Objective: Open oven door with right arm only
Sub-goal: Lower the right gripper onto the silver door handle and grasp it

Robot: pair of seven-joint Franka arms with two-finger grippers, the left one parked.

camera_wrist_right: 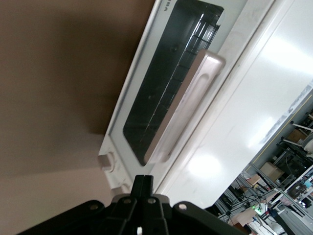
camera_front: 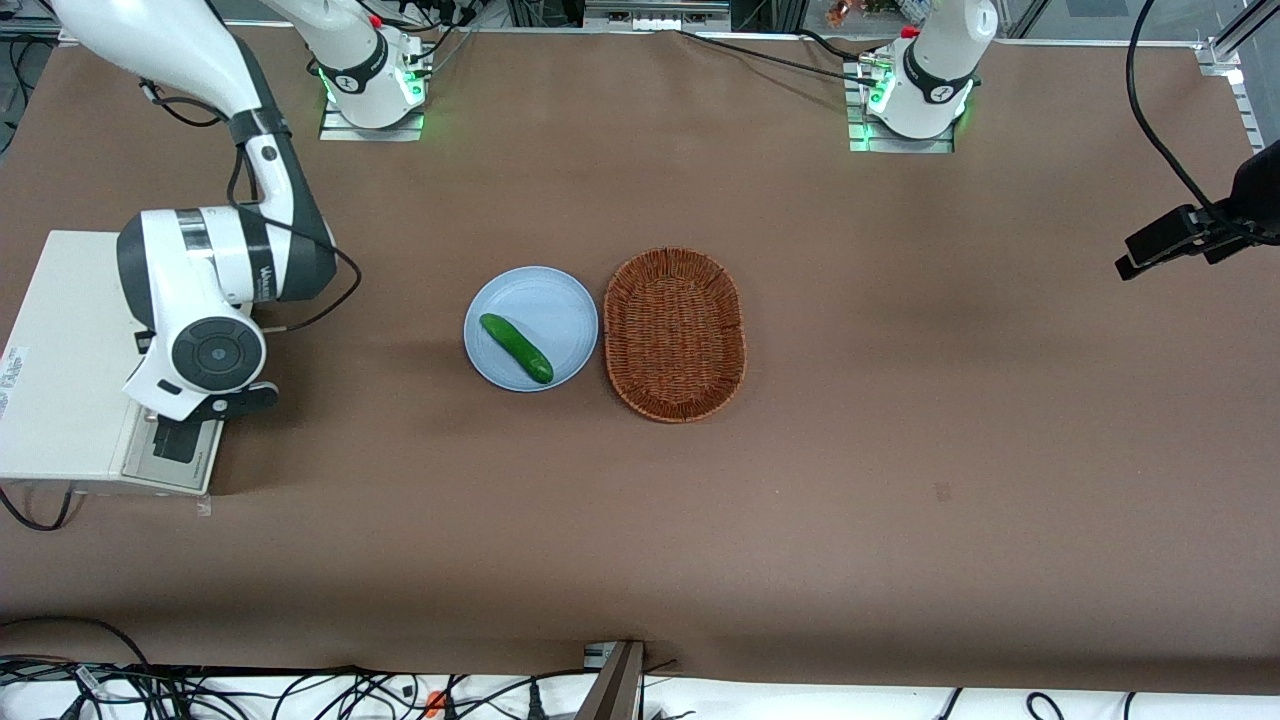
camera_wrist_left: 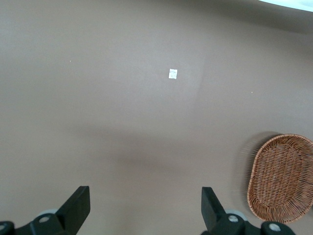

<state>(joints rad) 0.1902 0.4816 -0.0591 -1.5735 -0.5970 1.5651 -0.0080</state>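
Observation:
The cream-white toaster oven (camera_front: 60, 350) stands at the working arm's end of the table. Its door (camera_wrist_right: 156, 98) is closed, with a dark glass window and a long silver bar handle (camera_wrist_right: 188, 105). Two knobs (camera_wrist_right: 106, 161) sit beside the door. The right arm (camera_front: 200, 290) reaches over the oven's top. Its black gripper (camera_front: 178, 438) hangs at the oven's front edge, just above the door's top rim (camera_front: 170, 460). In the right wrist view the gripper (camera_wrist_right: 144, 183) is shut and empty, its fingers pressed together, a short way off the handle's end near the knobs.
A light blue plate (camera_front: 560, 300) with a green cucumber (camera_front: 515, 347) lies mid-table. A brown wicker basket (camera_front: 675, 333) lies beside it toward the parked arm's end and shows in the left wrist view (camera_wrist_left: 281, 178). The left arm's black gripper juts in at that end.

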